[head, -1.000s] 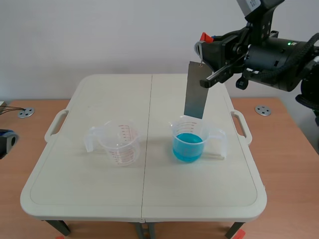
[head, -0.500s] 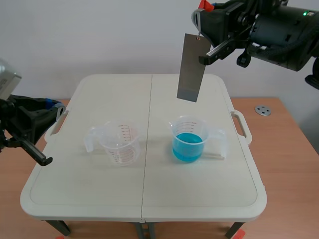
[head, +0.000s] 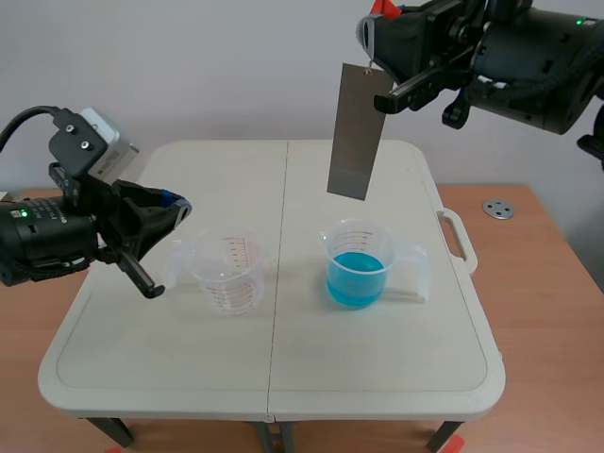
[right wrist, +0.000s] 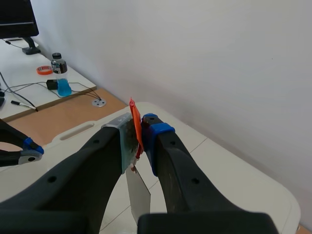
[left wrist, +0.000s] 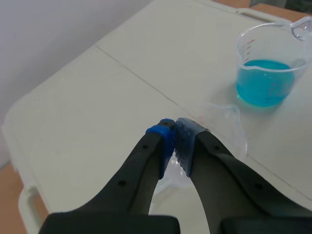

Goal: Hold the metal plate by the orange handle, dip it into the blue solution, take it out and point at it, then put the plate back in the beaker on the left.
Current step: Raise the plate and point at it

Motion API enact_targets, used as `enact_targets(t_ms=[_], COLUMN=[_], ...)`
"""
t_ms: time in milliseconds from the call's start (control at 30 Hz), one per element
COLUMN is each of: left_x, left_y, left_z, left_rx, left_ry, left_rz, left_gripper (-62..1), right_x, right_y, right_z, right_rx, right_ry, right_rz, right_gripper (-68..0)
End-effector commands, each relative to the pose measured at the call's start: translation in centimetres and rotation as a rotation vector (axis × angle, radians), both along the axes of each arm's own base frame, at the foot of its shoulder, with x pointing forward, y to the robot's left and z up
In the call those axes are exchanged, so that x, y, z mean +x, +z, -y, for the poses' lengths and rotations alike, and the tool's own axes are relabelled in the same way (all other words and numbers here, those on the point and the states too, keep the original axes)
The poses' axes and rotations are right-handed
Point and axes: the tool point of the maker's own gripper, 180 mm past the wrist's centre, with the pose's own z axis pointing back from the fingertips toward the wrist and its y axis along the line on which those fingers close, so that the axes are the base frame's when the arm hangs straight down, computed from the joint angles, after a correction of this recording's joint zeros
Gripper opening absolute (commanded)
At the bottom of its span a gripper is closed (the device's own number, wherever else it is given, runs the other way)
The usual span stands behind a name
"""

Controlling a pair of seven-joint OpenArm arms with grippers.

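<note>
Where the right arm stands high over the surface's (head: 283, 368) far right corner, the right claw (head: 376, 40) is clamped on the orange handle (head: 384, 8) of the metal plate (head: 357, 132). The right wrist view shows the same grip: the orange handle (right wrist: 135, 122) is pinched between the two pads of the right claw (right wrist: 139, 132), and the grey metal plate (right wrist: 139, 192) hangs straight down below them. The plate is in the air, slightly tilted, with its lower edge above the beaker of blue solution (head: 357, 266) and clear of its rim.

That beaker stands just right of the surface's centre seam, about midway between the near and far edges. The empty measuring beaker (head: 226, 272) stands at the same depth, left of the seam.

The left claw (head: 177, 202) hangs near the surface's left edge, just beside and above the empty beaker's handle side, with its fingers closed on nothing. In the left wrist view the pads of the left claw (left wrist: 174, 130) meet tip to tip over the rim of the empty measuring beaker (left wrist: 229, 122) — whether they touch it cannot be told — and the beaker of blue solution (left wrist: 270, 73) stands well ahead.
</note>
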Motion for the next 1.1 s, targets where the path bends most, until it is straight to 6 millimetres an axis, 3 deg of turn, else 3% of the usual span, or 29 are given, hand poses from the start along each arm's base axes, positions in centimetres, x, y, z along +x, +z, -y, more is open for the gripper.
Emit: enact_targets(t_ms=[0,300,667,1067], left_x=[0.7,2.3,2.0,2.7], left_y=[1.1,0.9,0.4,1.2], left_z=[0.4,4.0,8.1,10.5], left_rx=[-0.011,0.003,0.004,-0.045], left_ry=[-0.017,-0.128,-0.265,-0.271], left_rz=[0.032,0.033,0.034,0.047], left_gripper=[-59.3,-59.3,-59.3,-59.3], right_x=[-0.2,-0.3,-0.3,-0.3], right_y=[1.7,1.6,1.6,1.5], right_z=[-0.4,-0.4,-0.5,-0.5], right_rx=[0.024,0.028,0.038,0.04], right_ry=[0.027,0.031,0.037,0.04], right_rz=[0.042,0.03,0.023,0.015], right_gripper=[-66.2,-66.2,-66.2,-66.2])
